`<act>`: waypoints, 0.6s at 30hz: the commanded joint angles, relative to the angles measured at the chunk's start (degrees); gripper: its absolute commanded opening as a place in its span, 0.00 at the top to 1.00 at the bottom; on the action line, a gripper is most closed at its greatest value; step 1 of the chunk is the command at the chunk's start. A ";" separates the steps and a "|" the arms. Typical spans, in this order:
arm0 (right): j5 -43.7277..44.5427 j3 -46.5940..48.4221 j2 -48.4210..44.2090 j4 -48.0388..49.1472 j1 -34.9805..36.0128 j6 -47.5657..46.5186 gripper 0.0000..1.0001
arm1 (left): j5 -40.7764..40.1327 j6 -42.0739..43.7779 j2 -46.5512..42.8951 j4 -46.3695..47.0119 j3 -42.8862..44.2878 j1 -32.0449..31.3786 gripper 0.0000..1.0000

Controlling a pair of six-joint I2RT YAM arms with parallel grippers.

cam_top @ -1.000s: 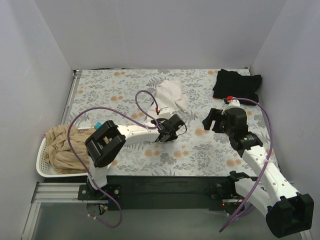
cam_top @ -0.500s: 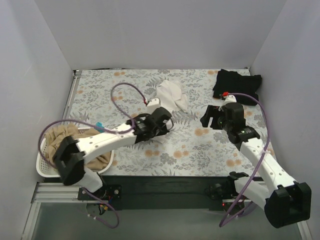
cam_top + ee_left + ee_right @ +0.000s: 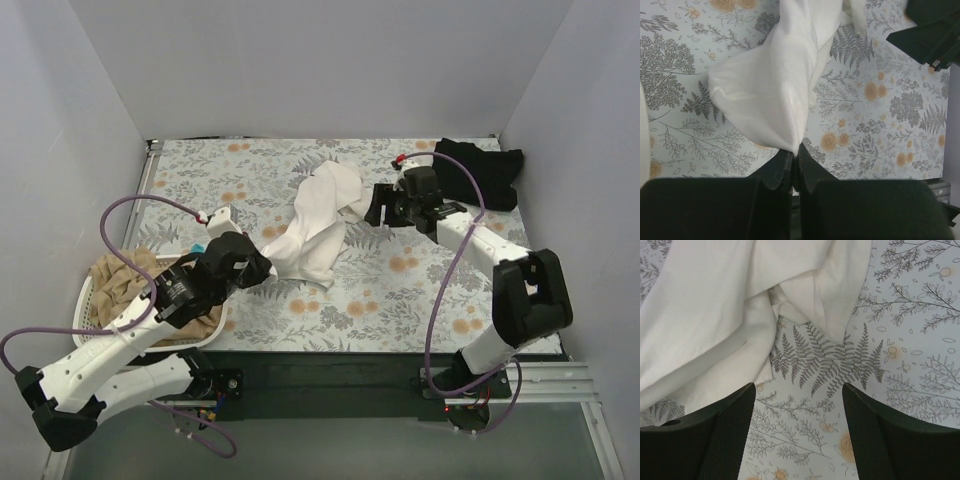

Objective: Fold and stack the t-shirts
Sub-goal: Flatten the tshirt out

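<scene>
Softly rumpled white t-shirt (image 3: 318, 222), corner pinched in left gripper (image 3: 794, 156), floral tabletop (image 3: 400, 292)

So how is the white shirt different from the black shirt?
The white shirt lies stretched long in the middle of the table; the black shirt sits bunched in the far right corner. The left end effector pinches the white shirt's edge; nothing holds the black shirt. Both lie on the flowery table.

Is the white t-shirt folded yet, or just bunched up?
Bunched, not folded: the white t-shirt lies in loose, uneven wrinkles, drawn out long, with one end pinched in the shut left pincer.
</scene>
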 commanded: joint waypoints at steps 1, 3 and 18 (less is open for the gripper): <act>-1.64 6.46 4.88 3.64 0.41 -0.40 0.24 | -0.41 -0.40 -2.58 -3.88 -0.02 0.26 1.00; -2.09 10.32 8.92 4.18 0.50 -0.13 0.24 | -0.49 -0.67 -2.23 -4.93 0.15 0.26 1.00; -1.74 35.03 34.94 2.25 0.67 -0.92 0.27 | 3.29 -3.30 -3.99 -5.90 -1.69 0.26 1.00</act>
